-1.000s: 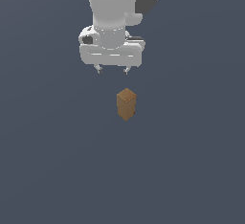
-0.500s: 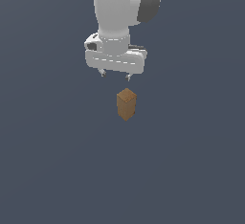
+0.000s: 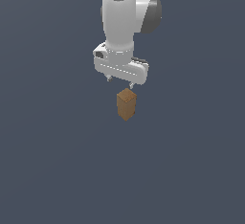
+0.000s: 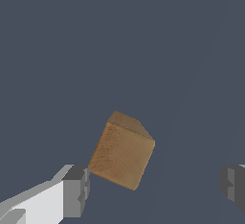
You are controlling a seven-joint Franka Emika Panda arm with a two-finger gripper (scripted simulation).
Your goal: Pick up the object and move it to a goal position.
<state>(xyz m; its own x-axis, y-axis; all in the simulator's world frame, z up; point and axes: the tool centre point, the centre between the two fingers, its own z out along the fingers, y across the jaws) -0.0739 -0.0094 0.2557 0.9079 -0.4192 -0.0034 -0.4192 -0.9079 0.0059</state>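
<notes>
The object is a small brown wooden block (image 3: 126, 104), standing upright on the dark grey floor, taller than wide, with a lighter square top face. My gripper (image 3: 120, 83) hangs just behind and above the block, apart from it, with its jaws open and empty. In the wrist view the block (image 4: 122, 152) lies between the two fingertips (image 4: 75, 190), nearer to one of them, with its light top face turned to the camera. The other fingertip (image 4: 234, 184) stands far off at the picture's edge. No goal marker shows.
A plain dark grey floor (image 3: 52, 161) fills both views. The white arm (image 3: 125, 22) rises above the gripper.
The arm has swung towards the exterior view's right and come lower, so the gripper now hangs close above the block. The block has not moved. The jaws stay open.
</notes>
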